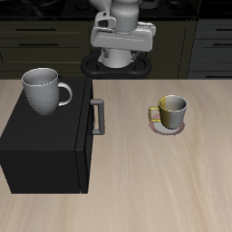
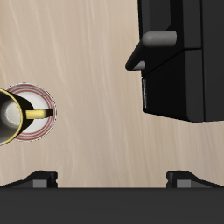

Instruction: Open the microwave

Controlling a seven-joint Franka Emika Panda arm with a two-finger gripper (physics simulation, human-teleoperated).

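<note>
The microwave (image 1: 50,136) is a large matte black box on the table, its door shut, with a grey bar handle (image 1: 97,117) on the face that looks toward the table's middle. In the wrist view the microwave (image 2: 188,74) and its handle (image 2: 153,48) show from above. My gripper (image 1: 123,47) hangs high over the table's back edge, well apart from the handle. In the wrist view the gripper (image 2: 112,178) is open and empty, with both fingertips (image 2: 39,178) set wide apart.
A grey mug (image 1: 43,91) stands on top of the microwave. A yellow-and-grey mug (image 1: 170,111) sits on a small plate (image 1: 167,129) beside the microwave; the mug also shows in the wrist view (image 2: 12,114). Dark cabinet drawers (image 1: 36,41) line the back.
</note>
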